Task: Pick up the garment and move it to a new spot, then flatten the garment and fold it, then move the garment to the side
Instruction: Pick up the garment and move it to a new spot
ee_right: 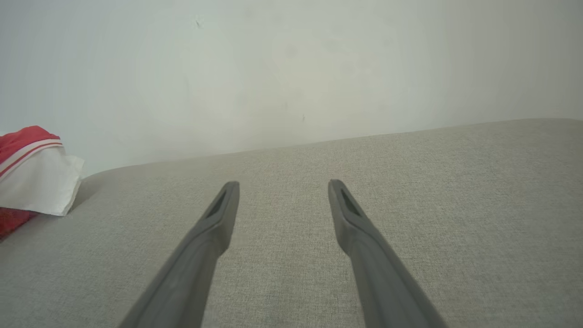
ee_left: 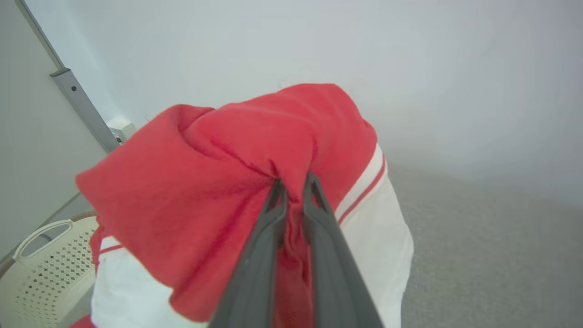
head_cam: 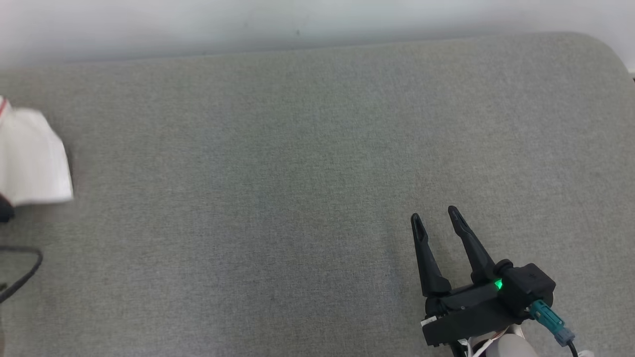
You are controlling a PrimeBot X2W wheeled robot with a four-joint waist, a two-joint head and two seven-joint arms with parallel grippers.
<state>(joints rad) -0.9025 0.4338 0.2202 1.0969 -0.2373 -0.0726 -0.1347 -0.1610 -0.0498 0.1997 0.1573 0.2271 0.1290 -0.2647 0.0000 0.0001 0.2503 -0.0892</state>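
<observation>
At the far left edge of the head view, the garment [head_cam: 34, 158] shows as a white sleeve at the edge of the grey fabric surface [head_cam: 297, 163], the rest cut off. In the left wrist view, the left tool [ee_left: 294, 182] pinches narrow on a bunched red fold, with a perforated basket [ee_left: 41, 264] low beside it. The pick-up looks begun; moving, flattening, folding and setting aside remain. Its lettering is hidden. The right tool [head_cam: 435, 214] stands wide and empty at lower right.
</observation>
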